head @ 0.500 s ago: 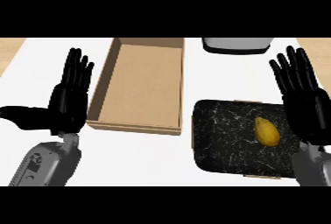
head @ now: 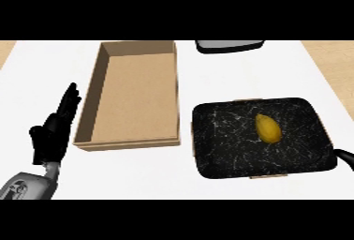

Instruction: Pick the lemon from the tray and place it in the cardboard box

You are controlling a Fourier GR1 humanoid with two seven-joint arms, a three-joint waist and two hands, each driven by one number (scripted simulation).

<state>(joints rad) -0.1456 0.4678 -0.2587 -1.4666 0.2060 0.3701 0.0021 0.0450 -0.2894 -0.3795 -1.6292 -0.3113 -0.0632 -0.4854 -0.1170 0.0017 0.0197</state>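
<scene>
Fingers straight and released, the left hand (head: 54,132) rests at lower left beside the cardboard box (head: 109,138). At the right edge only a black sliver of the right hand (head: 345,156) shows; its fingers cannot be told. Right of centre, the lemon (head: 268,128) lies in the black tray (head: 228,154). Farther up, a grey object (head: 230,45) meets the frame's top.

You're looking steeply down at a white tabletop (head: 138,178), and it's filling nearly the whole view. Pale wood-toned strips are showing at the far left corner (head: 7,49) and along the right side (head: 335,65), where the white surface is ending. Light is falling evenly, leaving no visible shadows on the white. At the top edge, a dark-rimmed grey object (head: 229,45) is peeking in, mostly cut off, so you can't tell what it is.
</scene>
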